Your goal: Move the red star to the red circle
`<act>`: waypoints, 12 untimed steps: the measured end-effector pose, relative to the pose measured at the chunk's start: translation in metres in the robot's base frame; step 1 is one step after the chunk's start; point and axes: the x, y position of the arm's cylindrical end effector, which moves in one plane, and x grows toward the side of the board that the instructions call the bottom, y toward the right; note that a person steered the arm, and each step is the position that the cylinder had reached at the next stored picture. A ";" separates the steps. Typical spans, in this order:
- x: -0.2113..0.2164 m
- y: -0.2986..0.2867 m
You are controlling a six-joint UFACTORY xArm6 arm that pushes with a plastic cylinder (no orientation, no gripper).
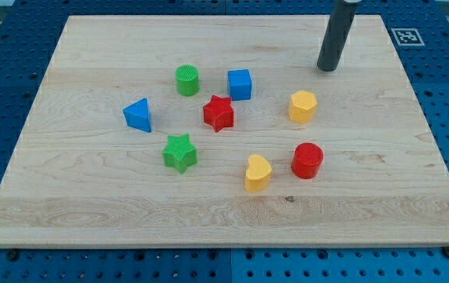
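My tip (328,68) rests on the wooden bench (90,212) near the view's top right, at the lower end of a straight dark rod that rises out of the frame. This tool is a plain rod with nothing that opens or closes, and it holds nothing. The tip touches no block; the nearest one is the yellow block (303,106), which lies below it and a little to the view's left.

The red star (218,112) lies flat near the middle of the bench, well apart from the tip, down and to the view's left of it. It has no long axis, since its arms spread evenly all round; one arm points roughly toward the view's top. The blue cube (240,84) sits just beside it, up and to the view's right, with a thin gap between them. The green cylinder (187,80) stands up and to the view's left of the star. The blue triangular block (138,115) lies farther to the view's left, and the green star (180,152) lies below and left of the red one.

The red circle (307,160), a short upright cylinder, stands down and to the view's right of the red star, well apart from it. The yellow heart (258,172) lies just beside the red circle on the view's left, between it and the green star.
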 end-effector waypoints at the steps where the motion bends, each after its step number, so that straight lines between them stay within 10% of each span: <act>1: 0.011 0.000; 6: 0.197 0.035; 12: 0.158 -0.097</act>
